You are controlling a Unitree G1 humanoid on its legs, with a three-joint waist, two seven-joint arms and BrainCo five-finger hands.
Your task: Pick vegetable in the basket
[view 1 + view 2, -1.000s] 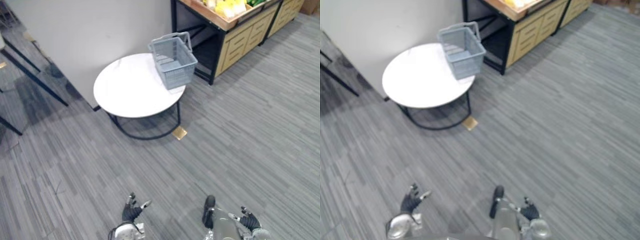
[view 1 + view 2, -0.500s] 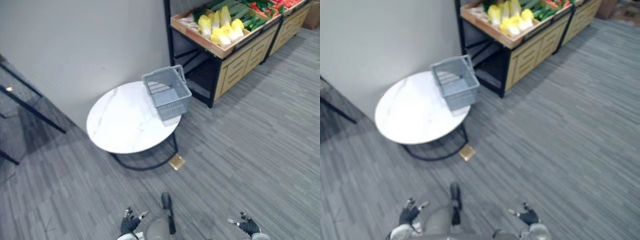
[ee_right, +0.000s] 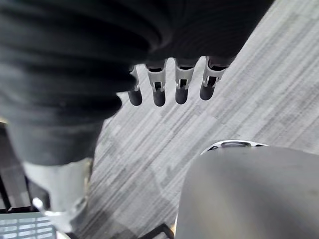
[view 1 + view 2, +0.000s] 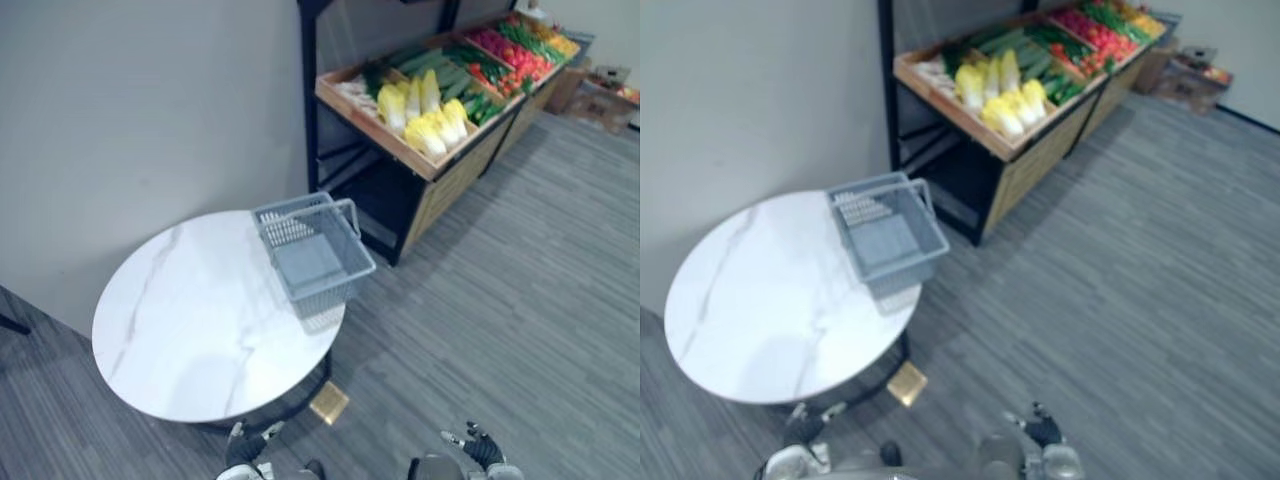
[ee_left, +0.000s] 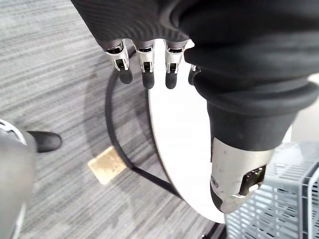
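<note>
1. Left eye view: the grey basket stands on the round white bench, right at the rim on the side toward the vegetable stand. I judge it is set there to keep the carry from stand to basket short. It looks empty.
2. The vegetables lie in the stand's sloped wooden tray. Pale yellow cabbages are nearest the basket, green ones lie behind them, and red ones are further along. None is in the basket or in either hand.
3. The left hand hangs low, just short of the bench's near rim. In the left wrist view its fingers are straight and loose and hold nothing. The bench's rim and a corner of the basket show past them.
4. The right hand hangs low over the grey carpet. Its fingers are likewise straight and empty. Both hands are well apart from the stand, so the picking looks not yet begun.
5. The bench sits between the left hand and the basket, while the open carpet beside it leads to the stand. The stand's black post rises just behind the basket and could hinder a reach there. A small brass plate lies on the floor by the bench's black ring base. Cartons sit at the stand's far end.
</note>
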